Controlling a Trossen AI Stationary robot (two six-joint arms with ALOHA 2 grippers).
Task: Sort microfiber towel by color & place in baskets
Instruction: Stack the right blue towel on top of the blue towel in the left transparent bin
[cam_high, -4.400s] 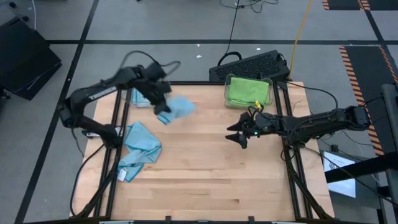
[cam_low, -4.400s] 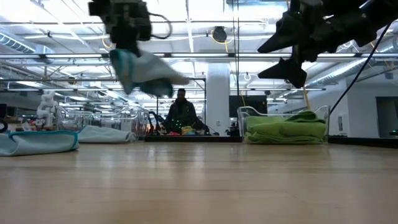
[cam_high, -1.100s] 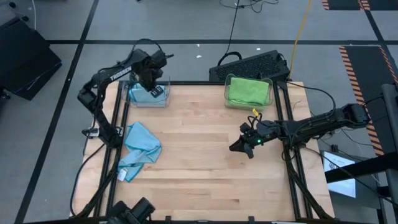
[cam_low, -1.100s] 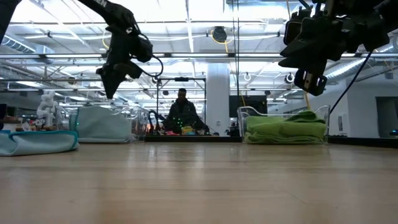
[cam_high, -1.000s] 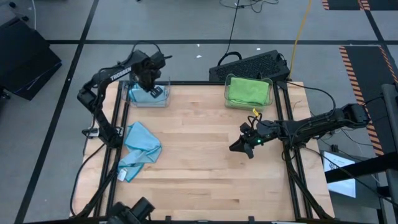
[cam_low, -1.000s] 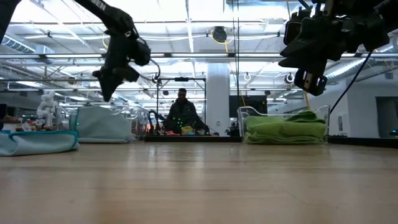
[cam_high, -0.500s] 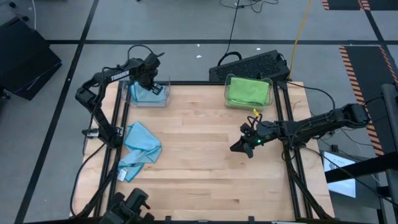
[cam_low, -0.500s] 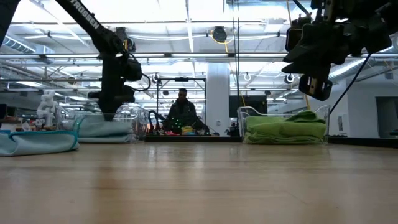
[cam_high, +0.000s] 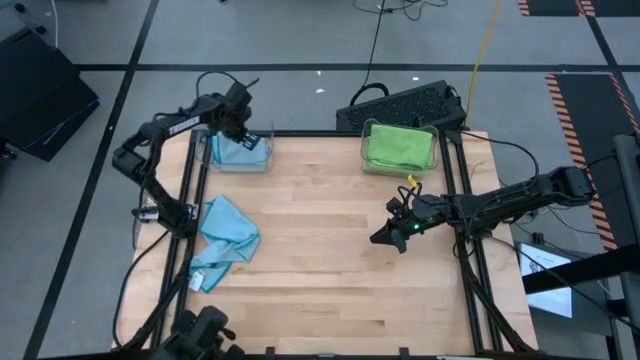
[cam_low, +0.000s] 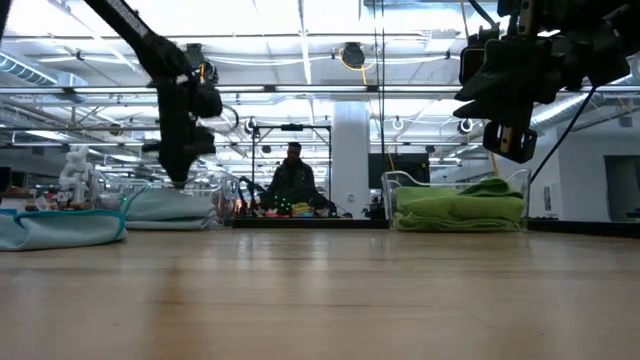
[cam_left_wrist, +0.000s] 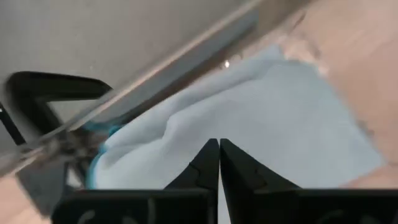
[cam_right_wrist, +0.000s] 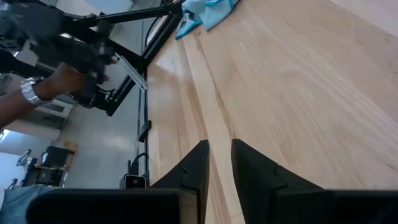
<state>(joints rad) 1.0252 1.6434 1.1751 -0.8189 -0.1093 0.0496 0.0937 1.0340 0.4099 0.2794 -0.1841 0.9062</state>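
Note:
A clear basket (cam_high: 268, 152) at the table's far left holds a light blue towel (cam_high: 245, 155). My left gripper (cam_left_wrist: 219, 144) is shut and points steeply down over that towel (cam_left_wrist: 280, 118). A second clear basket (cam_high: 436, 150) at the far right holds a green towel (cam_high: 398, 145). Another blue towel (cam_high: 225, 240) lies crumpled flat on the wood near the left edge. My right gripper (cam_right_wrist: 219, 143) hangs above the bare wood right of the middle, its fingers a narrow gap apart with nothing between them. My left gripper comes at the blue towel in the far-left basket from above with its shut fingertips (cam_low: 180, 182) pointing down. They stand at the towel's top surface (cam_left_wrist: 186, 149); whether they touch it I cannot tell.
A dark keyboard (cam_high: 405, 103) lies beyond the green towel's basket. Black frame rails (cam_high: 185, 230) run along the left and right edges. A person's hand (cam_right_wrist: 37, 93) shows off the table's left side, and a person (cam_low: 293, 180) sits far behind. Bare wood fills the middle.
My left gripper has sunk into the far-left basket onto the blue towel and tipped to point more steeply down, staying shut. The towel in that basket now stands lower than a second ago.

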